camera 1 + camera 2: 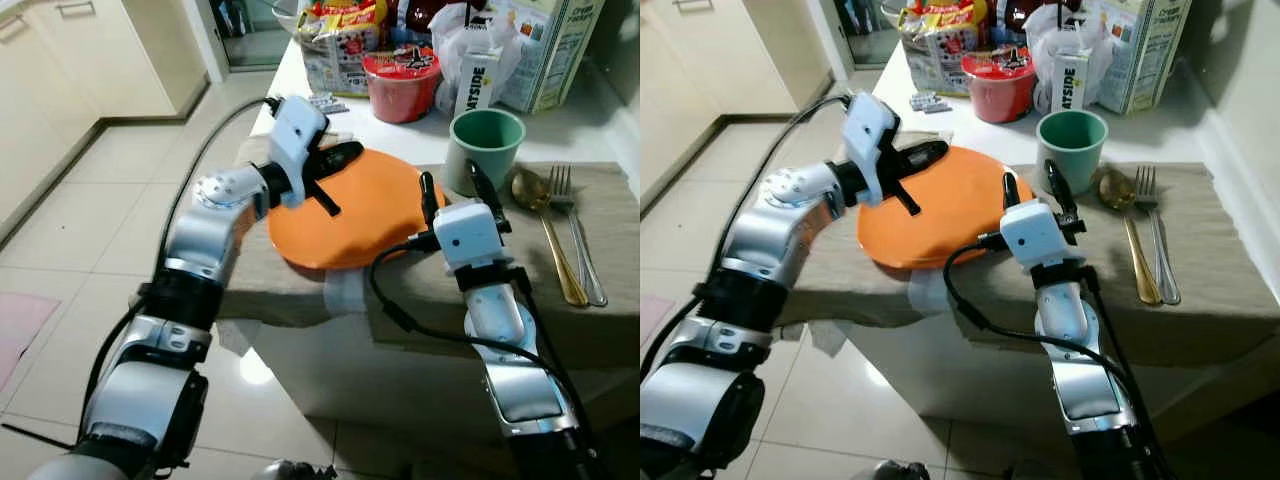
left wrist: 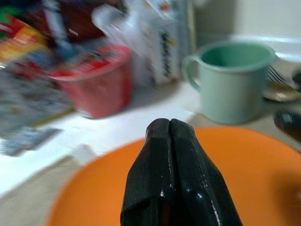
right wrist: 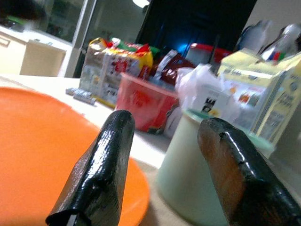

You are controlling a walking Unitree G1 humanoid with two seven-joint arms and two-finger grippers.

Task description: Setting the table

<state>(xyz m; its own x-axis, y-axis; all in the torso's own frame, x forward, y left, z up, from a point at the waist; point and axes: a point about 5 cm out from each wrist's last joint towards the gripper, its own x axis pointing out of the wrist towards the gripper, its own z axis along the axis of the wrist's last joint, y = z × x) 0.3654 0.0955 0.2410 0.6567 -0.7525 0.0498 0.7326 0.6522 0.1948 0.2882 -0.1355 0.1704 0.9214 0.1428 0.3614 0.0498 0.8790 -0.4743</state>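
left wrist view: the left gripper [image 2: 170,127] has its two black fingers pressed together with no gap, holding nothing, poised over the far part of the orange plate [image 2: 263,174]. right wrist view: the right gripper [image 3: 164,136] has its fingers [image 3: 101,165] spread wide and empty, one over the plate's edge, the other in front of the green mug [image 3: 188,174]. left eye view: the plate lies on a beige cloth [image 1: 610,330] at the table's near edge, its rim just short of the edge. the mug stands just beside the plate on the robot's right. a gold spoon [image 1: 545,220] and a silver fork [image 1: 575,230] lie side by side on the cloth, right of the mug. behind these stand a red noodle cup [image 1: 402,82], a small carton [image 1: 478,80], snack packets [image 1: 335,40] and a cereal box [image 1: 550,50].
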